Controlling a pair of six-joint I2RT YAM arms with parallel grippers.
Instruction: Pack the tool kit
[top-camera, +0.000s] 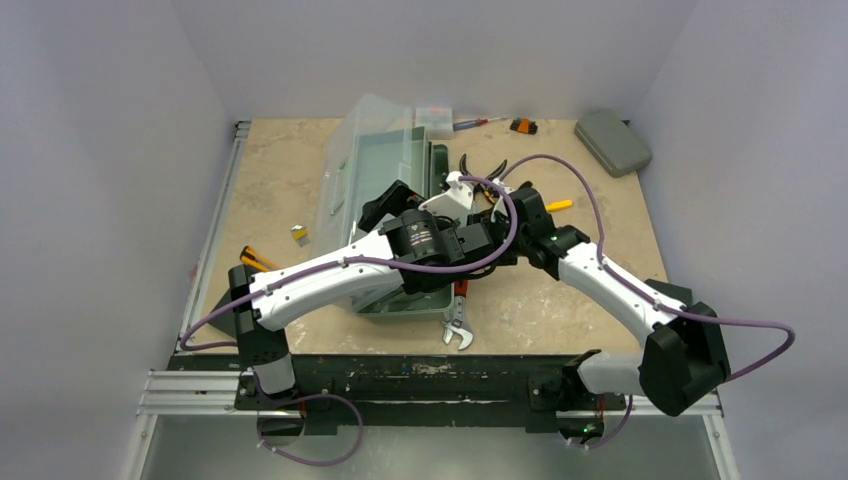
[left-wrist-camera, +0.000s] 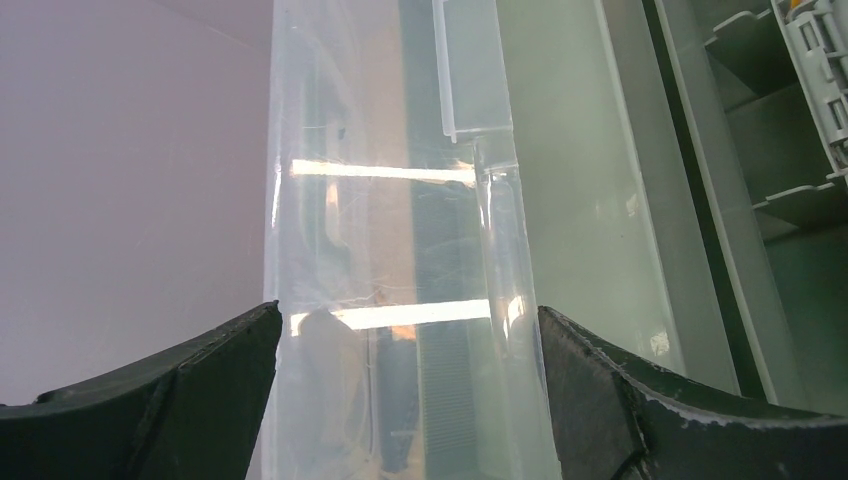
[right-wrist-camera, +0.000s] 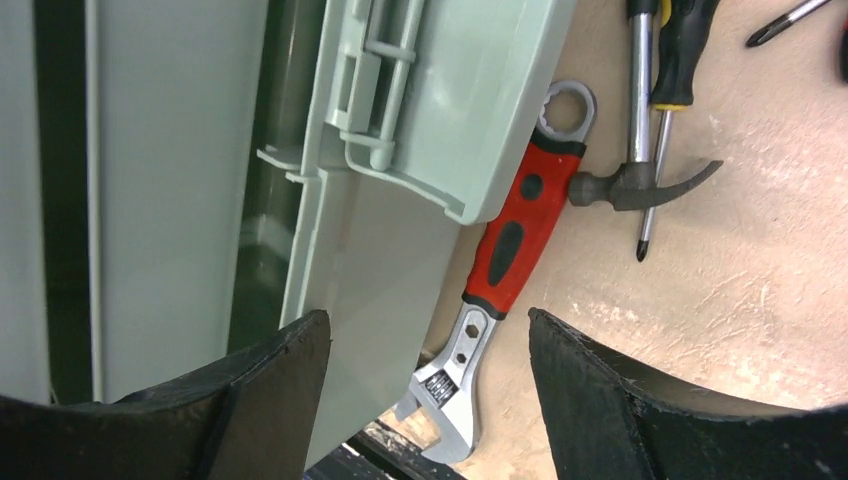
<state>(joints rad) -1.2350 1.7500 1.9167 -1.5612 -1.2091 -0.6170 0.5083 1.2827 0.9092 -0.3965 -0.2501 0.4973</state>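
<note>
- Left claw (left-wrist-camera: 408, 312) stands spread wide, 1 finger on each side of the translucent plastic lid (left-wrist-camera: 390, 240). I cannot tell whether my pads press it.
- That lid belongs to the large rectangular grey-green plastic toolbox (top-camera: 437, 170), which sits mid-worktop with the lid raised and tilted leftward.
- Right claw (right-wrist-camera: 428, 316) is open and holds nothing. It hangs over the toolbox's outer wall and the beige stone-patterned worktop (right-wrist-camera: 750, 320) beside it.
- Just beside that wall lies a red-handled steel adjustable wrench (right-wrist-camera: 520, 235), and a dark metal hammer head (right-wrist-camera: 640, 185) touches its handle.
- 1 black-and-yellow-handled screwdriver (right-wrist-camera: 690, 50) crosses the hammer head.
- My far right corner holds a small flat grey case (top-camera: 612, 141).
</note>
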